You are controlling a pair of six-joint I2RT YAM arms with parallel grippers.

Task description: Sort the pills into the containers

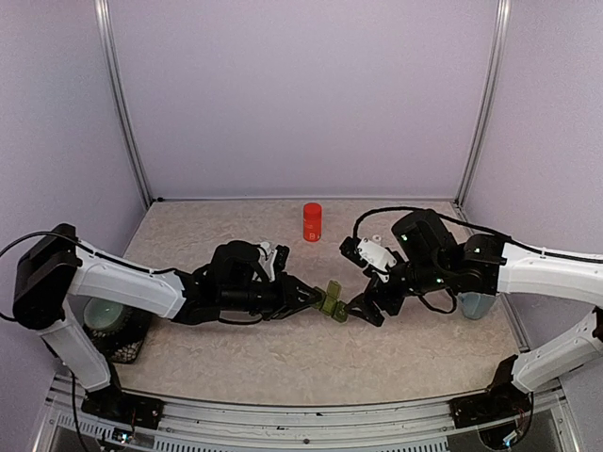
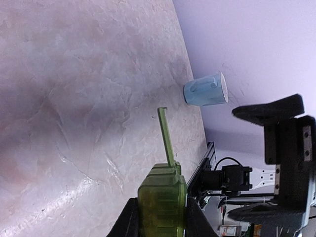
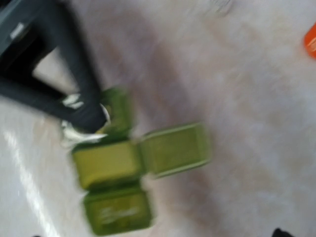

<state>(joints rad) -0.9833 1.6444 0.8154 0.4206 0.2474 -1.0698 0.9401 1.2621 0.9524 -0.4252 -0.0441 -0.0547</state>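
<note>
1. The left gripper [image 1: 320,299] clamps the containers [image 1: 332,301] near the middle of the table [image 1: 236,363].
2. The right gripper [image 1: 363,311], spread wide and empty, hovers just beside them.
3. One lid [image 3: 173,148] stands open. No pills show, so sorting looks barely begun.
4. A red bottle [image 1: 312,222] stands by the far edge.

Left arm [image 1: 132,282] stretches in low from left of the containers [image 1: 332,299], forearm near level, wrist rolled sideways. Left gripper [image 1: 314,296] is clamped on the containers' left end, one finger on each side, jaws narrow. Right arm [image 1: 546,268] comes in from right of the containers, elbow bent, wrist pitched down toward them. Right gripper [image 1: 366,309] has its jaws spread wide, holding nothing, tips just right of the containers; contact with them can't be told.
</note>
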